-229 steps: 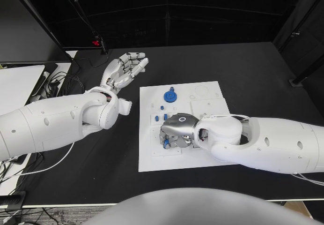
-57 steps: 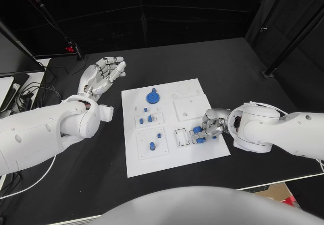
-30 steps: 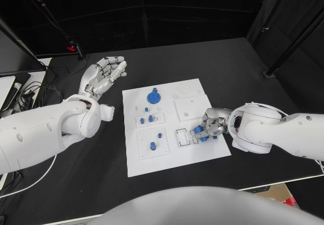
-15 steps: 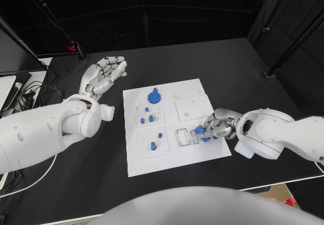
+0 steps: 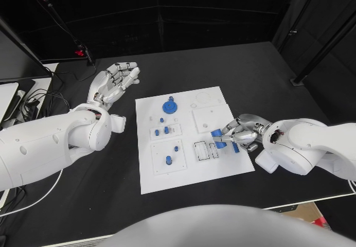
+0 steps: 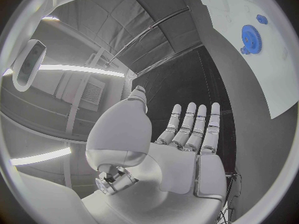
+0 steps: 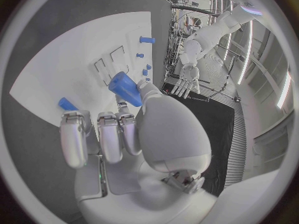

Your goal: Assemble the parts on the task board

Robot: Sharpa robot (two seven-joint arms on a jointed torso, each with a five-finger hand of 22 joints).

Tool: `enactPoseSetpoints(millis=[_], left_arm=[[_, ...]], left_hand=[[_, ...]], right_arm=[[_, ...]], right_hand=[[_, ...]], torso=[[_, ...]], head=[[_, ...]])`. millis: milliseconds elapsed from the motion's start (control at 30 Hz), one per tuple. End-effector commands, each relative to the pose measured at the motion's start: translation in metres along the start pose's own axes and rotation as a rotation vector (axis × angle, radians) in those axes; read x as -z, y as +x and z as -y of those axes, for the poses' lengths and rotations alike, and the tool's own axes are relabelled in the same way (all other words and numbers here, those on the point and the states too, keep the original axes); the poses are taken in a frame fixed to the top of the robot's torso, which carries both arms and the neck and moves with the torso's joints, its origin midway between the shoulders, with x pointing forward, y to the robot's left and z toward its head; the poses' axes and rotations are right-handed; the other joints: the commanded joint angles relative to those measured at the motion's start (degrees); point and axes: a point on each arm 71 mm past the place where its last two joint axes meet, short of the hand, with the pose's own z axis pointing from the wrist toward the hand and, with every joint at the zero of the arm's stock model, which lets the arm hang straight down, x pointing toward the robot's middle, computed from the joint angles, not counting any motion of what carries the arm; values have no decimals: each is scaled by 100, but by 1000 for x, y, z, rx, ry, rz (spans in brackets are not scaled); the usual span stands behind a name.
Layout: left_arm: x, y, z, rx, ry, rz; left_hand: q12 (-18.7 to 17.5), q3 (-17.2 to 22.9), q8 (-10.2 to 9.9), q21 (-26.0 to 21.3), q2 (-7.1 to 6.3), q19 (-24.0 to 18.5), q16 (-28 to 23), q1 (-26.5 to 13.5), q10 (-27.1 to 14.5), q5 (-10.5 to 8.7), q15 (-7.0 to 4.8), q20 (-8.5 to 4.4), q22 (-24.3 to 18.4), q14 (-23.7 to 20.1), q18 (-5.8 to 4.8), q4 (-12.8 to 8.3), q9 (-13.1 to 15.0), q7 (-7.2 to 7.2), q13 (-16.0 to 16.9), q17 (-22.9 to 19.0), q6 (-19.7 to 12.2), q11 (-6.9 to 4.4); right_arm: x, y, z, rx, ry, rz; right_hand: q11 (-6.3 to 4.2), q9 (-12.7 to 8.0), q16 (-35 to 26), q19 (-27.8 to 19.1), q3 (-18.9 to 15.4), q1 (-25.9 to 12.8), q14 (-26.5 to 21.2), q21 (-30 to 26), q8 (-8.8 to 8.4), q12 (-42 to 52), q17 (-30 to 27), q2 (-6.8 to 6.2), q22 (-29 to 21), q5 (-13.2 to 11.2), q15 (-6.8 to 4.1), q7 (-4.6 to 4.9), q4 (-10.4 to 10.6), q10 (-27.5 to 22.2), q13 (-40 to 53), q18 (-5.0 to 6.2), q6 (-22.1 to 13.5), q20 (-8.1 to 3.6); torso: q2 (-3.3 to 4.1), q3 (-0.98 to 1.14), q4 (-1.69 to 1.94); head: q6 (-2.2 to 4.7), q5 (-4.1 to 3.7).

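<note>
Your right robot hand [image 5: 238, 135] holds a small blue part [image 5: 218, 134], pinched at the fingertips above the right edge of the board [image 5: 185, 170]. In the right wrist view the part [image 7: 125, 88] sits against the thumb tip, tilted, with the other fingers hanging beside it; a second blue piece [image 7: 67, 104] lies on the board just beyond them.

Your left robot hand [image 5: 112, 82] hovers over the bench [image 5: 245, 72] well left of the board, fingers straight and apart, holding nothing.

The part looks like hard, smooth plastic, light and stiff, so it probably won't deform but could slip or twist in a tip pinch. Keep your hold on its sides, leaving the lower end free to enter its socket.

The blue gear [image 5: 169, 107] and small pegs [image 5: 157, 132] stay on the board's left half.
</note>
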Motion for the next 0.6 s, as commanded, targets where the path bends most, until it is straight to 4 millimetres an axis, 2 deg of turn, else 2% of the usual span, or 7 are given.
enactPoseSetpoints(millis=[33, 200, 333, 467, 600], left_arm=[[-1, 1, 9, 4, 121, -2], [-1, 2, 9, 4, 121, -3], [-1, 3, 9, 5, 120, -4], [-1, 3, 9, 5, 120, -4], [-1, 2, 9, 5, 120, -3]], left_hand=[[33, 3, 25, 35, 62, 15, 25, 17, -36, 35, -13, -5, -9, -22, 31, -16, -6, 878, -8, -9, -49, -23], [34, 2, 26, 34, 64, 15, 26, 17, -36, 35, -13, -5, -9, -23, 31, -16, -6, 879, -9, -11, -49, -23], [40, -2, 29, 34, 68, 17, 31, 17, -38, 35, -13, -5, -7, -24, 30, -16, -10, 879, -13, -19, -51, -23], [40, -2, 29, 34, 68, 17, 31, 17, -38, 35, -13, -5, -7, -24, 30, -16, -10, 879, -13, -19, -51, -23], [40, -2, 29, 34, 68, 17, 31, 17, -38, 35, -13, -5, -7, -24, 30, -16, -10, 879, -13, -19, -51, -23]], right_arm=[[0, 4, -6, -40, -15, -17], [-4, 10, -10, 31, -2, -34], [-7, 13, -15, 182, -8, -7], [-10, 16, -20, 318, -22, 27], [-12, 19, -25, 441, -33, 43]], right_hand=[[-30, -24, 14, 607, -84, -137, 604, 19, -64, 19, 1509, -13, 1509, 13, -49, -360, 121, 585, 1508, -41, 493, -35], [-33, -33, 14, 607, -235, -316, 604, 19, -139, 19, 1509, 4, 1509, -39, -50, -364, 313, 585, 1508, -41, 558, -36], [-41, -37, 14, 607, -378, -433, 604, 19, -203, 19, 1509, 51, 1509, -268, -54, -373, 474, 585, 1508, -41, 622, -38], [-47, -36, 14, 607, -428, -445, 604, 19, -230, 19, 1509, 83, 1509, -348, -57, -380, 493, 585, 1508, -41, 658, -42], [-57, -36, 14, 607, -522, -494, 604, 19, -281, 19, 1509, 147, 1509, -497, -64, -390, 505, 585, 1508, -41, 715, -47]], torso=[[6, -4, 11], [4, -4, 7], [5, 1, 10], [4, -4, 2], [12, -1, 5]], head=[[0, -18], [0, -6], [0, 10], [0, 47], [0, 30]])
